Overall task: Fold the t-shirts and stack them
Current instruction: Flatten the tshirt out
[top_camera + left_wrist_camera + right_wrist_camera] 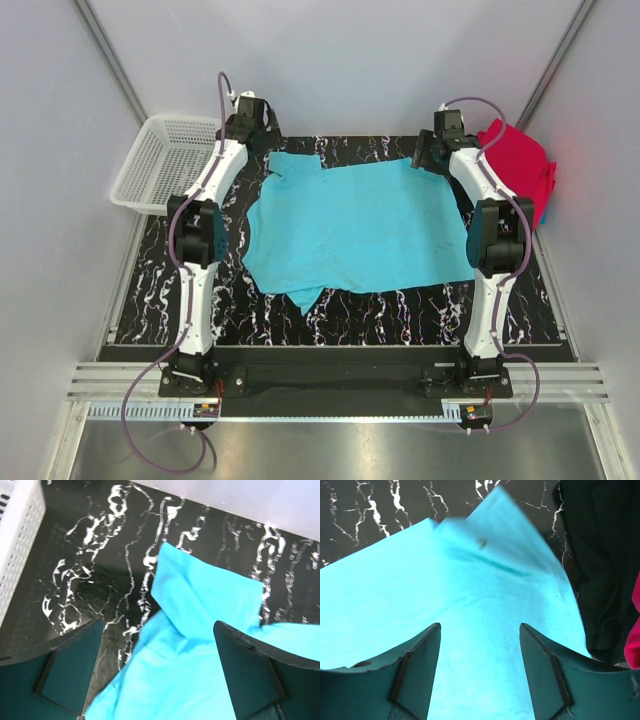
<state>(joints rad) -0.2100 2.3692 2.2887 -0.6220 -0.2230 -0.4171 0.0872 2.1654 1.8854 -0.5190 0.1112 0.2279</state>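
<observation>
The left gripper hangs with its two dark fingers spread wide, gripping nothing. Below the gap lies a folded corner of the turquoise t-shirt, its tip pointing away from the arm toward the far edge. Left of that corner the black marbled table shows bare, and the white mesh basket sits on the table's far left corner.

The right gripper also has its fingers apart, somewhat less wide, and nothing is pinched between them. Turquoise cloth fills the view under it, with a stitched edge running along the right side. Just beyond that edge lies a dark, seemingly black cloth, and a sliver of pink-red shows at the frame's right border.

From the overhead camera both arms reach to the far side of the table, one over each far corner of the shirt. The turquoise shirt lies spread nearly flat in the middle of the table, with its long axis running left to right. Two flaps that look like sleeves stick out at its left end, one far and one near, while its right edge is fairly straight, so the shirt seems to point toward the left arm's side. A crumpled crimson t-shirt rests at the far right edge of the table, just outside the right arm, apart from the turquoise one
</observation>
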